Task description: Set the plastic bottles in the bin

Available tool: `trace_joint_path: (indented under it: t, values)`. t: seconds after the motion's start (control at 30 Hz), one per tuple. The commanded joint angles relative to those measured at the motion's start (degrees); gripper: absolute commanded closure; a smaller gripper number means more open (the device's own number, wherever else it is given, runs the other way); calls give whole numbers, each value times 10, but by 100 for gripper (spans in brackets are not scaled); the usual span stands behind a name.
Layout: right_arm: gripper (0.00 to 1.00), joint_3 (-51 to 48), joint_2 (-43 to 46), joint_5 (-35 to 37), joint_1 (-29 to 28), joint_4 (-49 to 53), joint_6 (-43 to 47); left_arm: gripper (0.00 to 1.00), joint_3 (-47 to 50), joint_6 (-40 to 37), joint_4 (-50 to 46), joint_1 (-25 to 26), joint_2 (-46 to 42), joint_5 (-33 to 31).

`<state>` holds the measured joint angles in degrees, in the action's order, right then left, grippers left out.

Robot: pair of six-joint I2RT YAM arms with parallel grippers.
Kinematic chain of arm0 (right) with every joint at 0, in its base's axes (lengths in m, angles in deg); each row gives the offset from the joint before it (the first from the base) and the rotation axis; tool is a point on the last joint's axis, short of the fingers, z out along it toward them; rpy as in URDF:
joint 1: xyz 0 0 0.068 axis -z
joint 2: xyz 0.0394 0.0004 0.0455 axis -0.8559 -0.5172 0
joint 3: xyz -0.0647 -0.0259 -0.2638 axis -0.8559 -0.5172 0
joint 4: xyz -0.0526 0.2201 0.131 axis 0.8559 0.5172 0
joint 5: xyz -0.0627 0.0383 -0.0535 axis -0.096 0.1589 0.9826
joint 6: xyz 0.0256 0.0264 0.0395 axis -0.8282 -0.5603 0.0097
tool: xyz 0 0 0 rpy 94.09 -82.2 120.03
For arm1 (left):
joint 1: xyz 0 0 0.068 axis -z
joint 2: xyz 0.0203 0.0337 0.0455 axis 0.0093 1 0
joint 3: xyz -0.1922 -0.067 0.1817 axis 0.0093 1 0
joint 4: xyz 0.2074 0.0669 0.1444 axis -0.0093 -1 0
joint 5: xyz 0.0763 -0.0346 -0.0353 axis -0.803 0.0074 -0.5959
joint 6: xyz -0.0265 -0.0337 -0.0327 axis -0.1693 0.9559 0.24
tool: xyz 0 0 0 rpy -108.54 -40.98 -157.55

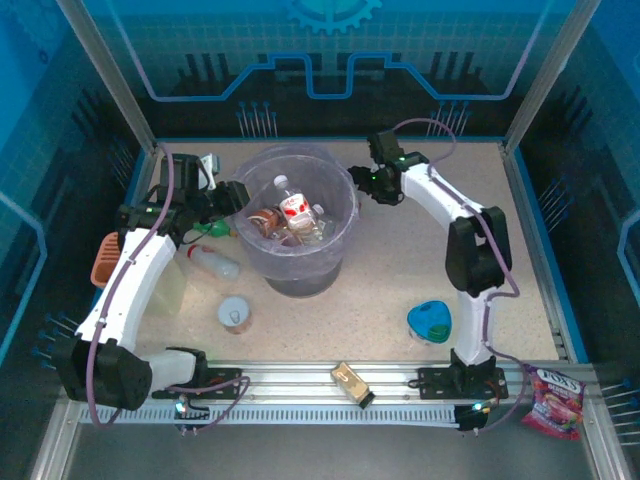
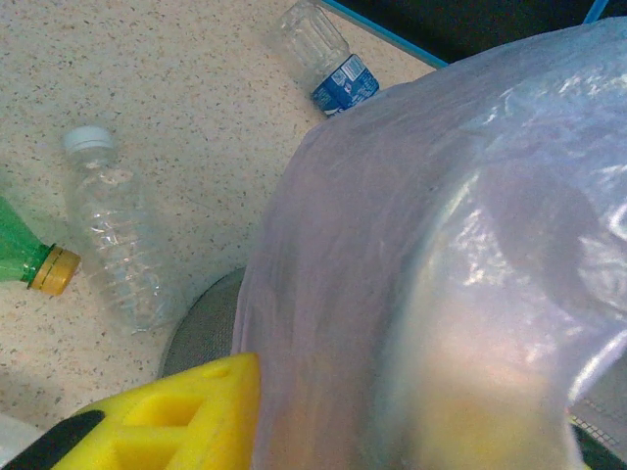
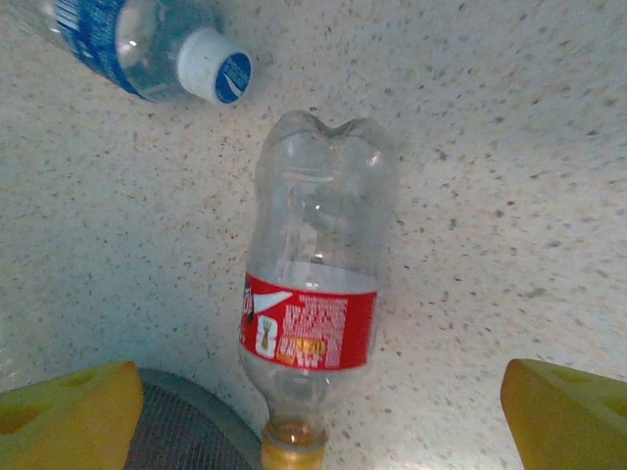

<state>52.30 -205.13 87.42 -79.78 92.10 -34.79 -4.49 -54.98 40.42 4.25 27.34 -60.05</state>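
right arm (image 1: 440,205) extended beside bin (image 1: 335,250), fingers (image 3: 69,416) spread

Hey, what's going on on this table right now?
Two robot arms are clearing plastic bottles into the lined bin. The left gripper is closed at the bin's rim and seems to be clamping it. The right gripper hangs open over a red-labelled bottle lying on the table, not gripping it. Some bottles already lie in the bin. A clear bottle, a green bottle and a blue-labelled bottle are on the table.
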Motion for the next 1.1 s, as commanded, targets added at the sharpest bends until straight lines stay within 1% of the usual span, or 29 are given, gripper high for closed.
trace_joint_path:
  t: [0.0,0.2,0.27,0.5,0.67,0.83,0.97,1.07]
  values:
    - [6,34,-28,-9,-8,-2,-28,63,0,-9,-9,1,-4,6]
    - [13,69,-81,-3,-9,7,-23,63,4,-8,-7,1,-6,7]
    - [17,70,-91,-4,-9,-3,-20,63,4,-9,-9,2,-7,6]
    - [22,70,-122,-35,-7,-26,-28,62,5,-7,-5,1,-4,24]
    - [29,65,-122,-33,-6,-32,-25,62,5,-11,-10,1,-7,13]
    - [32,70,-135,-42,1,-24,-23,62,5,-11,-9,1,-7,20]
    - [39,62,-134,-46,4,-24,-19,62,5,-11,-9,1,-9,19]
    - [41,55,-124,-45,4,-29,-16,62,3,-11,-10,1,-7,19]
